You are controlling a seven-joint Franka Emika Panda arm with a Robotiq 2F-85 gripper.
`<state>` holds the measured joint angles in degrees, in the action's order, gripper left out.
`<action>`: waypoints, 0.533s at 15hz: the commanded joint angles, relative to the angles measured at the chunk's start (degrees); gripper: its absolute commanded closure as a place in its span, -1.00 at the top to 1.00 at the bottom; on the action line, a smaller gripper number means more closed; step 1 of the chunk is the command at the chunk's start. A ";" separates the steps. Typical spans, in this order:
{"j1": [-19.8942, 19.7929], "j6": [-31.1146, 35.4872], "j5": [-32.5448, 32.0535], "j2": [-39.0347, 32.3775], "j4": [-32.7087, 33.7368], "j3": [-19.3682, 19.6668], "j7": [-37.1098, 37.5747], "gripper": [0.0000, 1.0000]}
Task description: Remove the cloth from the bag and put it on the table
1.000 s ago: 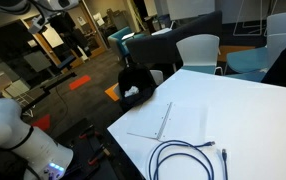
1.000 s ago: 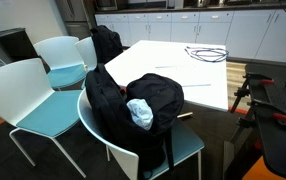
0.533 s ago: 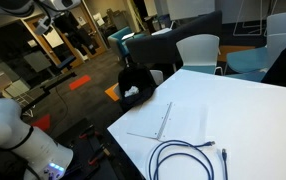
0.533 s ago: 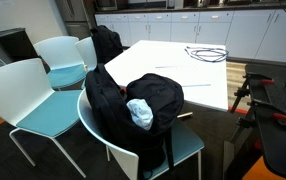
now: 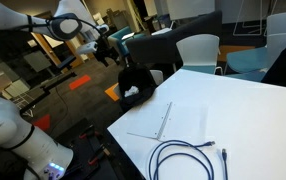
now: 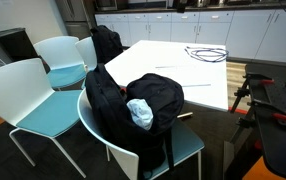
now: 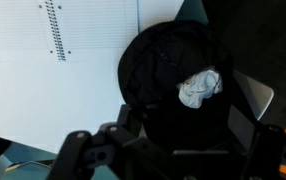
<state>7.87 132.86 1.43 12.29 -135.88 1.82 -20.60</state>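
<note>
Where the near chair (image 6: 189,146) stands at the table's corner, one black bag (image 6: 123,100) sits on its seat with its mouth open, and the single white cloth (image 6: 141,113) lies crumpled inside that opening, not on the table (image 6: 173,75). Two empty chairs (image 6: 28,100) stand to the left of it. In the wrist view the gripper (image 7: 168,155) hangs above the bag (image 7: 158,60), its fingers (image 7: 78,150) spread wide with nothing between them, and the cloth (image 7: 200,87) shows at the right of the bag's opening. In an exterior view the gripper (image 5: 108,52) is up beyond the bag (image 5: 135,85), clear of it. Farther on, the table (image 5: 253,110) carries one spiral notebook (image 5: 168,120) and one coiled cable (image 5: 188,158), lying apart from each other. Farthest, at the left, a second bag (image 6: 106,42), also black, stands beside the table's far corner; what it holds cannot be seen.
</note>
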 commanded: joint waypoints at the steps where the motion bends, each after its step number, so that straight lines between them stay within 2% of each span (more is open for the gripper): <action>1: 0.70 2.39 1.80 -11.17 4.55 -2.66 -1.32 1.00; 2: -0.50 1.90 1.17 -5.99 1.27 -2.65 -0.60 1.00; 4: -0.63 2.25 1.11 -8.91 1.97 -3.53 -0.43 1.00; 8: -1.06 2.24 1.12 -7.35 1.98 -3.25 -0.45 1.00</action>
<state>7.81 135.25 2.45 4.94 -134.00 -0.42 -21.01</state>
